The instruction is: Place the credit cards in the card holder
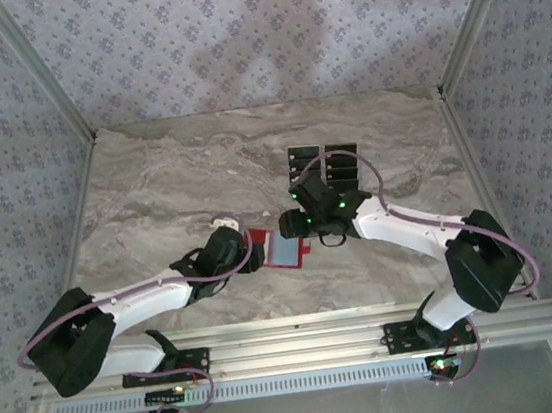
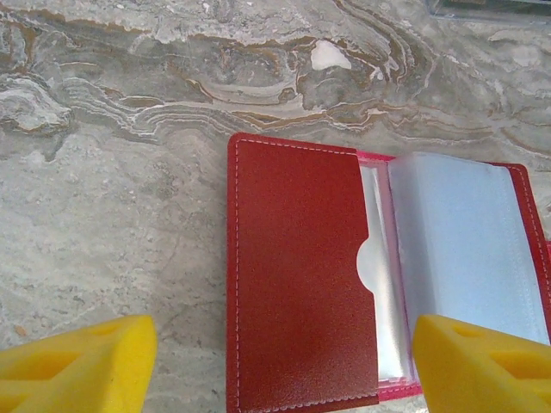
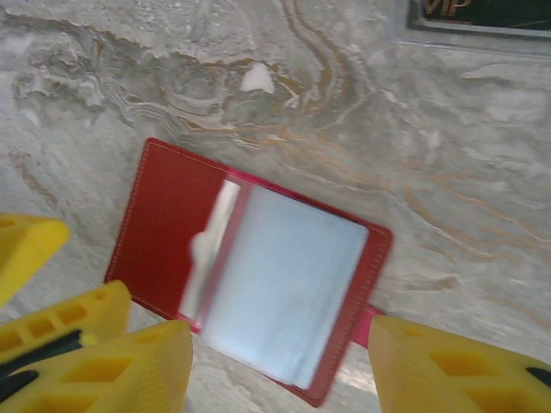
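The red card holder point(image 1: 284, 251) lies open on the marble table, pale grey-blue pockets facing up. Several black credit cards point(image 1: 326, 165) lie in rows just behind it. My left gripper point(image 1: 250, 242) sits at the holder's left side. In the left wrist view the left gripper point(image 2: 284, 344) is open, its yellow fingers point(image 2: 77, 361) straddling the red left flap point(image 2: 297, 275) without clamping it. My right gripper point(image 1: 294, 226) hovers over the holder's far right corner. Seen from the right wrist, that gripper point(image 3: 280, 344) is open and empty above the pockets point(image 3: 284, 284).
A black card point(image 3: 478, 13) in a clear sleeve shows at the top right of the right wrist view. The left gripper's yellow fingers point(image 3: 60, 318) show at that view's left edge. Patterned walls enclose the table point(image 1: 155, 201), which has bare marble on its left half.
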Available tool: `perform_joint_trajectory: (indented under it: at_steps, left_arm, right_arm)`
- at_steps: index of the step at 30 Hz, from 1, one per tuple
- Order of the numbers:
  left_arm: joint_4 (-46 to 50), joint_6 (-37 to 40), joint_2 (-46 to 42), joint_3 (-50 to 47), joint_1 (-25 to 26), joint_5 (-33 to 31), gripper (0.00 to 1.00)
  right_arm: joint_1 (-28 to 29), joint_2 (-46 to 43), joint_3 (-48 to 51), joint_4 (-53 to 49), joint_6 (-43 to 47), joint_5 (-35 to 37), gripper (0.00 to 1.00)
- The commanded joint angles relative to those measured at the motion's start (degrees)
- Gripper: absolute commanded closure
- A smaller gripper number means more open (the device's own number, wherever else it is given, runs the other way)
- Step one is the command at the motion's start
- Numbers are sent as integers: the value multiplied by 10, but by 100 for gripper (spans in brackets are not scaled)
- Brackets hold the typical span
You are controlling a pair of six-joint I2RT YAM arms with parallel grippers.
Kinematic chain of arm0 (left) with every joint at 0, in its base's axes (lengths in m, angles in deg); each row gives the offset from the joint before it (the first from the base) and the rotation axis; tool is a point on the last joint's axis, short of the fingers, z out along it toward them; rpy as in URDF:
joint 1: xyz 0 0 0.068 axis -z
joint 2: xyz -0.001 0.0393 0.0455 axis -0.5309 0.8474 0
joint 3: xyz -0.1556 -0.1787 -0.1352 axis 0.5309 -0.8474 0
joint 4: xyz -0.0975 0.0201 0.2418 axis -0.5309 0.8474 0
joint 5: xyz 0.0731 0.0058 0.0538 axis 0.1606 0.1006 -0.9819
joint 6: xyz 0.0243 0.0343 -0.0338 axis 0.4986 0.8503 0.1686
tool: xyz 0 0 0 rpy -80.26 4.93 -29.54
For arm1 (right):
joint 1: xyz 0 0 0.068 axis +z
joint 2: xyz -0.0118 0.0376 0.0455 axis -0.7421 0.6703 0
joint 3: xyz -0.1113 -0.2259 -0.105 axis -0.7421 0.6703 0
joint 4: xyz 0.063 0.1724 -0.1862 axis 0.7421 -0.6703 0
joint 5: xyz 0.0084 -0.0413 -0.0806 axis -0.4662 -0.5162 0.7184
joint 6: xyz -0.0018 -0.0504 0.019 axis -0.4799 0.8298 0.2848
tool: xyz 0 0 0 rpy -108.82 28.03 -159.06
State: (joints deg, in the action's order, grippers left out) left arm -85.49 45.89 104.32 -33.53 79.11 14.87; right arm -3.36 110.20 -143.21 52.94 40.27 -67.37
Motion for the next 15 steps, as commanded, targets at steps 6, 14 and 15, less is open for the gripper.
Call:
perform_joint_trajectory:
  at_steps: [6, 14, 15]
  left_arm:
    - [6, 12, 8, 17, 8, -19, 22]
    - [-3, 10, 7, 7, 9, -19, 21]
    - [-4, 10, 7, 6, 9, -18, 21]
  right_arm:
    - [10, 89, -31, 35, -49, -40, 41]
    - [9, 122, -34, 51, -61, -55, 41]
    - [9, 125, -34, 51, -62, -56, 41]
